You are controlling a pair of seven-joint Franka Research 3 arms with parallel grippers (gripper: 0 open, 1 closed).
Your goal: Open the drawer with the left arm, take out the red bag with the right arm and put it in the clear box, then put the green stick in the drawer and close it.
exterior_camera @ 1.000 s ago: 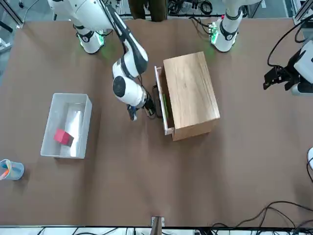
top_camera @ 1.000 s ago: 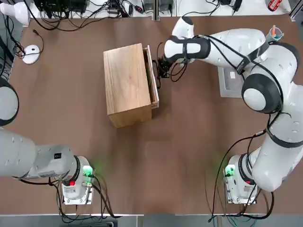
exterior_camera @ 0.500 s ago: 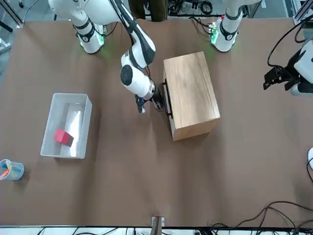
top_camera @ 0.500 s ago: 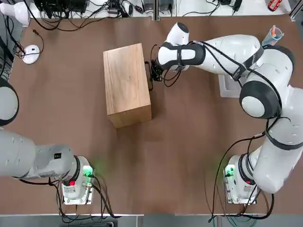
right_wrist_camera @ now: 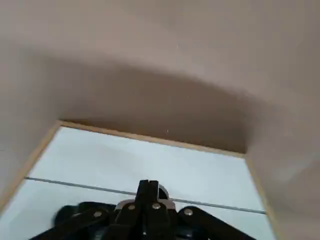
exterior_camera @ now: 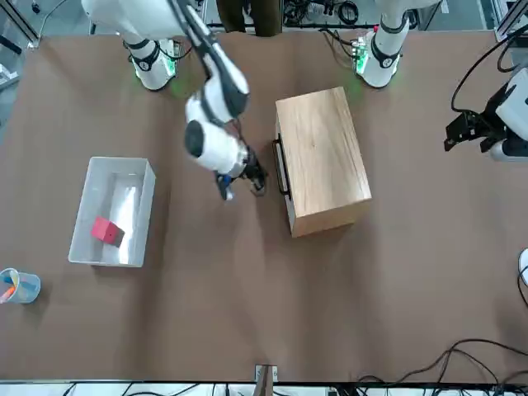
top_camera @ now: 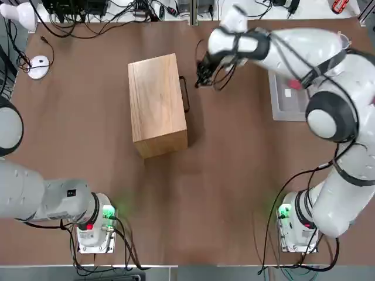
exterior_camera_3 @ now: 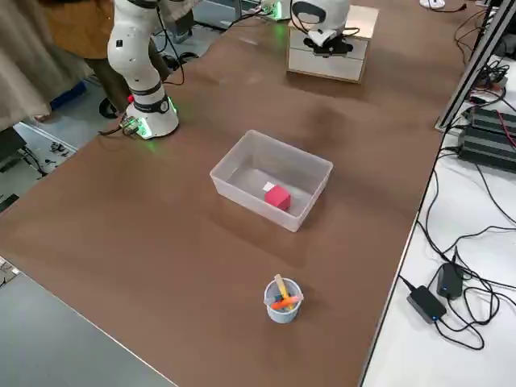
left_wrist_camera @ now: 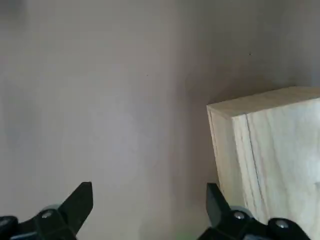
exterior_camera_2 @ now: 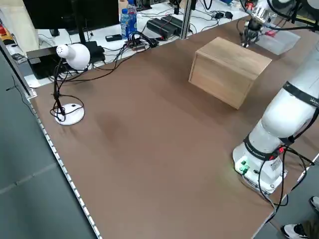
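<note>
Inspection of the plain light-wood rectangular cabinet (top_camera: pixel 158 102) finds the drawer with white front and dark bar handle (exterior_camera: pixel 289 213) pushed in, no gap showing at its front. Opening, therefore, is not outstanding as things lie.

The small red-pink cube-like packet (exterior_camera_3: pixel 278 197) rests inside the translucent whitish plastic bin (exterior_camera_3: pixel 250 201), well apart from the cabinet on its handle side. Bag transfer: judged complete.

The bright green stick is not visible in any view. Whether it lies within the closed drawer cannot be confirmed; with the drawer shut and the bag delivered, this is judged probable.

The right gripper (right_wrist_camera: pixel 149 184) is near the cabinet's handle side, apart from the handle, its fingers pressed together with nothing between them. The left gripper (left_wrist_camera: pixel 149 200) stands idle beyond the cabinet's opposite side, fingers spread and empty.

Assessment: the task appears finished or practically so. Remaining work is judged to be only withdrawing the right arm from the cabinet.
</note>
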